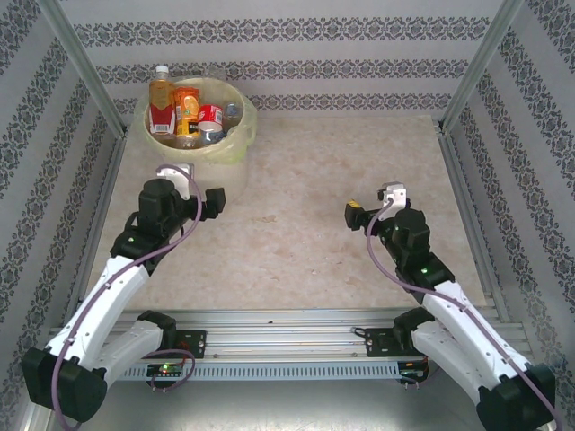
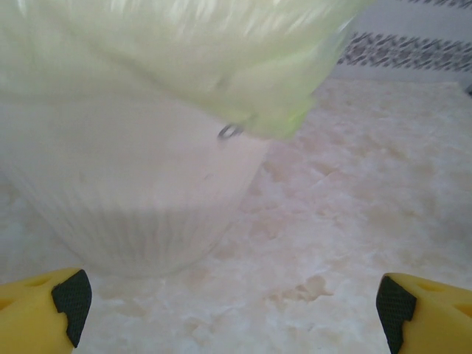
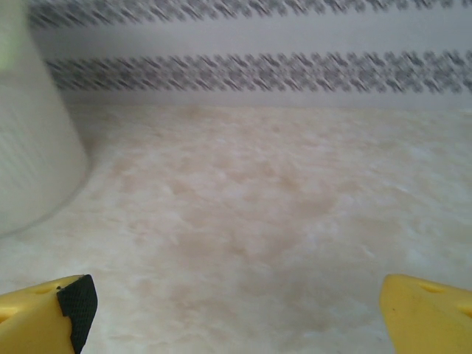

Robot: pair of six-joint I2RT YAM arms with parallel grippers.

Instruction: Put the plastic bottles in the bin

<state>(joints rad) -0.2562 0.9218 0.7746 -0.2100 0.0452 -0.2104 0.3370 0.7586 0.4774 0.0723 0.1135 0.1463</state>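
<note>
The bin [image 1: 241, 136] is a white bucket lined with a pale yellow bag, standing at the far left of the table. Several plastic bottles lie or stand inside it. Among them are a tall amber one with a red label [image 1: 162, 106], an orange-labelled one [image 1: 187, 105] and a red-labelled one [image 1: 211, 115]. My left gripper [image 1: 190, 187] sits just in front of the bin, open and empty. In the left wrist view the bin's wall [image 2: 147, 199] looms close ahead of the left gripper [image 2: 232, 313]. My right gripper [image 1: 377, 208] is open and empty over mid table, right of centre.
The tabletop [image 1: 305, 197] is a pale marbled surface walled in by patterned panels. A metal frame post [image 1: 90, 67] stands to the left of the bin. In the right wrist view the bin [image 3: 29, 147] is at the far left, beyond the right gripper [image 3: 232, 313].
</note>
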